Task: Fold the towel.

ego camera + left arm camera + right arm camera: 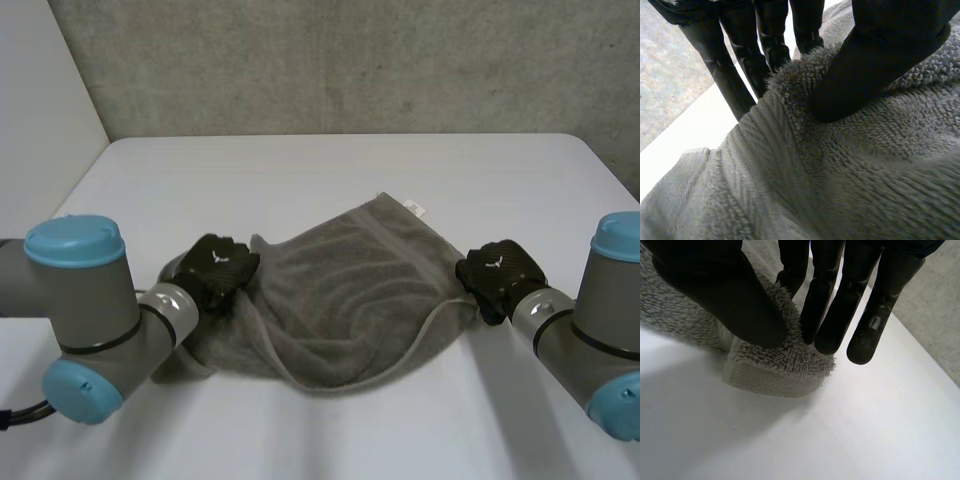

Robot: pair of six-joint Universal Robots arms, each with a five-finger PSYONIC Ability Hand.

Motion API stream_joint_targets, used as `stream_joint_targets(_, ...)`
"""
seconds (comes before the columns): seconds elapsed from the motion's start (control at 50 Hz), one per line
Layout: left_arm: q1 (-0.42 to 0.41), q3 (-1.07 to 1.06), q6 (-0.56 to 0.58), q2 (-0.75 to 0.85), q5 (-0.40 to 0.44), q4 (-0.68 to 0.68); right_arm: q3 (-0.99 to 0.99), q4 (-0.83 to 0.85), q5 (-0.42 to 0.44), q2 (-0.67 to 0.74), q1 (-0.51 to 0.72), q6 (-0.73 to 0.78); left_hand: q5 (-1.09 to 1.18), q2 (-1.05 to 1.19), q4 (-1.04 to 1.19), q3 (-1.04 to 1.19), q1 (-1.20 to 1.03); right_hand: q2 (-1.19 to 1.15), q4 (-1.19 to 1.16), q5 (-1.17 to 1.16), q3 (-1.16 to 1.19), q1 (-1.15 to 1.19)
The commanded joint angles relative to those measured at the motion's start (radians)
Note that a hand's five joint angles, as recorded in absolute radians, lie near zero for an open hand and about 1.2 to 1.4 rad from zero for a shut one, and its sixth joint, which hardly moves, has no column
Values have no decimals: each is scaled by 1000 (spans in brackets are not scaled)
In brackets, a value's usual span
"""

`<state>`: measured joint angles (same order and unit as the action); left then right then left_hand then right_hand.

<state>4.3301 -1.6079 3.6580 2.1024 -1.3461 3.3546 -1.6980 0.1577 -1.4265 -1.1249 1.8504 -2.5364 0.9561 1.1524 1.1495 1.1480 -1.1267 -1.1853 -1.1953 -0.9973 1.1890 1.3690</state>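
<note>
White table (pixel 330 170) holds a grey towel (pixel 350 300) near the middle. The left hand (pixel 215 265) pinches its left edge, the right hand (pixel 500 272) its right corner. The towel is still rumpled; next both must move together.

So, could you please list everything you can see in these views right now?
towel: one, grey, rumpled on the table between the two hands
label: one, white, at the towel's far corner
table: one, white, under the towel
wall: one, grey, behind the table's far edge
left arm: one, grey with light-blue caps, near left
right arm: one, grey with light-blue caps, near right
left hand: one, black, thumb and fingers pinching the towel's left edge
right hand: one, black, thumb and fingers pinching the towel's right end
</note>
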Motion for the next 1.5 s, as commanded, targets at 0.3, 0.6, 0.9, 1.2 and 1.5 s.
stream_joint_targets(0.3, 2, 565, -122, -47, -304, 310, 446, 527, -89, -73, 67, -224, 266, 244, 247, 248, -270, -211, -201, -224, 207, 27)
stream_joint_targets(0.6, 11, -27, -257, -211, -374, 241, 246, 44, 27, -66, 53, -213, 266, 244, 247, 248, -270, -211, -201, -224, 207, 27)
stream_joint_targets(0.9, -41, -454, -259, -240, -234, 243, -11, -96, 35, -21, -46, -19, 266, 244, 247, 248, -270, -211, -201, -224, 207, 27)
stream_joint_targets(1.2, -32, -415, -259, -317, -242, 244, -41, -102, 20, -153, -57, -190, 266, 244, 247, 248, -270, 777, 787, 764, -781, -961)
stream_joint_targets(1.5, 37, -351, -268, -308, -235, 233, -181, -101, 38, -234, 6, -185, 266, 244, 247, 248, -270, 763, 773, 749, -766, -946)
